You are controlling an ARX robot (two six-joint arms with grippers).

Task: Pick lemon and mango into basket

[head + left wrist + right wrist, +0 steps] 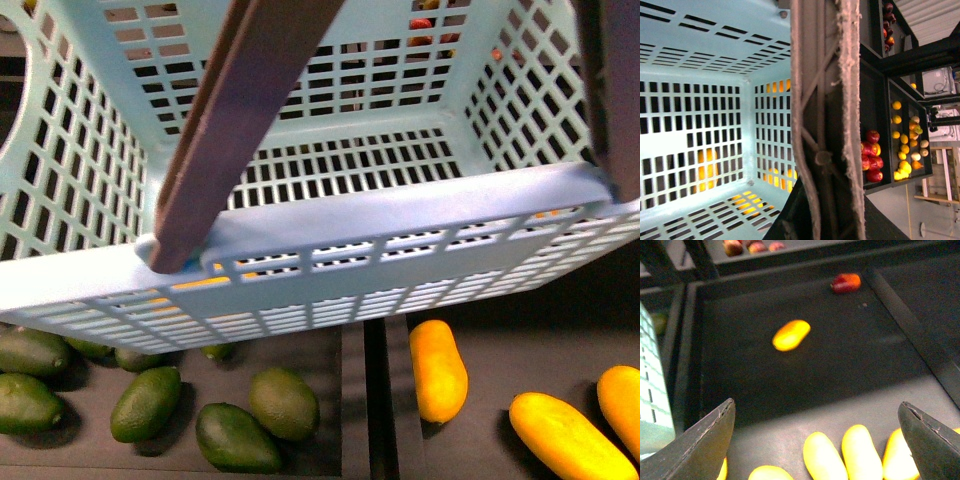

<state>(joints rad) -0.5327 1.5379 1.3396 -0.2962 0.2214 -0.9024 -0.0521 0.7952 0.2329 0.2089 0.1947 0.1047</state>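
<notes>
Basket (400, 215), pale teal, hangs tilted close to the front camera above green avocados (283, 403) and long yellow-orange mangoes (437, 370) lying in dark trays (375, 400). Its brown handle (230, 130) crosses the opening. The right claw (816, 402) stands wide apart over mangoes. Whether the left claw is apart or together, I cannot tell.

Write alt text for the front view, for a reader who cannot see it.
A pale teal slotted basket with a brown handle fills the upper frame. Below it, dark trays hold green fruits at left and long yellow-orange fruits at right.
</notes>
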